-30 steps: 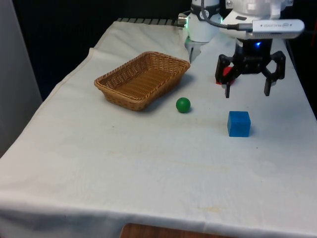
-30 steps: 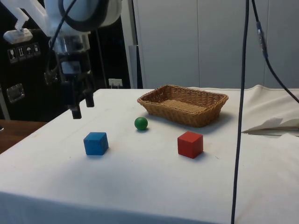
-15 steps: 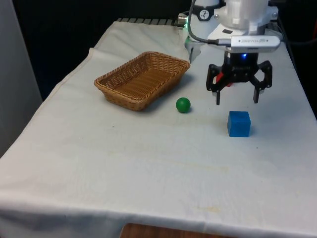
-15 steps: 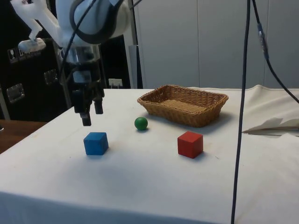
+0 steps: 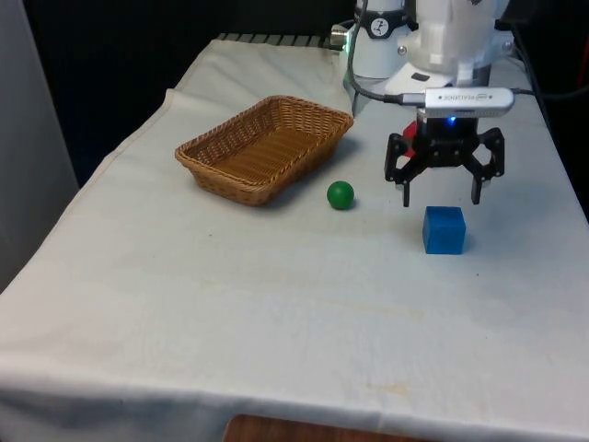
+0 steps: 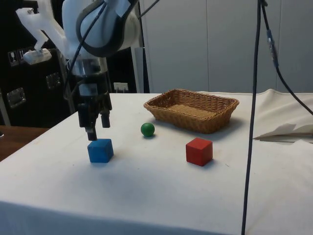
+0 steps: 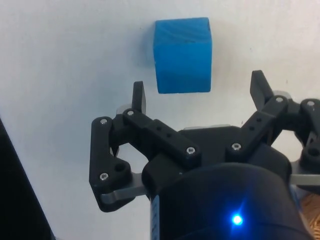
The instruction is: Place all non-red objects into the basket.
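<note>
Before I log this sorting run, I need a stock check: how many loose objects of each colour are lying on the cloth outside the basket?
Blue: 1, the blue cube
Green: 1, the green ball
Red: 1, the red cube
Total: 3 on the cloth, none in the basket yet; 2 are non-red.

In the front view, the red cube (image 5: 408, 149) is almost wholly hidden behind the gripper (image 5: 443, 189), with just a red sliver showing past 1 finger. In the wrist view, the wicker basket (image 7: 306, 210) is cut off at the picture's edge, only a corner of weave visible beside the gripper (image 7: 198, 95) body.
</note>
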`<move>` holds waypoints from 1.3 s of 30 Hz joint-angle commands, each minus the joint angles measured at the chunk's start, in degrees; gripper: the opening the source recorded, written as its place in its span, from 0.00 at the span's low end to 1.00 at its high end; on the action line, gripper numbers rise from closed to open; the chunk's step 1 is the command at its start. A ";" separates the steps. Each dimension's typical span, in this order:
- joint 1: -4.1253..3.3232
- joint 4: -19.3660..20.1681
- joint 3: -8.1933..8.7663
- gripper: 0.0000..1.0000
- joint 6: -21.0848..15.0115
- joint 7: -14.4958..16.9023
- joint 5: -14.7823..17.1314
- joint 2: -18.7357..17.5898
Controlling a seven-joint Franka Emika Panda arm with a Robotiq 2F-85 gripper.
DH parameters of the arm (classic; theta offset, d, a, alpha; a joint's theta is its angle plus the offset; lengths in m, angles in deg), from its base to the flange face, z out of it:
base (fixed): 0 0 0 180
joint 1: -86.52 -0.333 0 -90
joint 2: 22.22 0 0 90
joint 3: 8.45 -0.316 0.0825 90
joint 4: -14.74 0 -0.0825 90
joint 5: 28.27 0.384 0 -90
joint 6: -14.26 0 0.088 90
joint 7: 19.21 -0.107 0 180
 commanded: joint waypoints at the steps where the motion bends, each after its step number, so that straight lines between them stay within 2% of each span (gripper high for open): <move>1: 0.29 -0.17 -0.34 1.00 -0.63 0.17 0.74 -0.46; 8: 0.29 -0.46 -0.29 1.00 -1.26 0.23 1.26 -1.26; 9: 0.00 -0.29 0.00 1.00 -0.92 0.00 0.74 -1.03; 10: 0.29 -0.57 -0.34 1.00 -1.43 0.23 1.38 -1.55; 17: 0.40 -0.92 -0.46 1.00 -2.18 0.34 2.01 -2.58; 18: 0.00 -0.69 0.00 1.00 -1.55 0.00 1.26 -2.12; 19: 0.40 -0.97 -0.46 1.00 -2.58 0.40 2.29 -2.86; 25: 0.52 -1.09 -0.63 1.00 -3.95 0.63 3.55 -4.07; 26: 0.00 -0.80 -0.06 1.00 -3.44 0.17 2.81 -3.72; 27: 0.46 -1.09 -0.63 1.00 -4.13 0.69 3.78 -4.24; 31: 0.52 -1.15 -0.69 1.00 -4.87 0.74 4.18 -4.87; 33: 0.46 -1.15 -0.63 1.00 -5.10 0.69 4.41 -5.16; 34: 0.00 -0.97 -0.06 1.00 -4.70 0.23 3.78 -4.93; 35: 0.34 -1.15 -0.52 1.00 -5.10 0.63 4.35 -5.21; 39: 0.17 -1.15 -0.29 1.00 -4.98 0.40 4.07 -5.21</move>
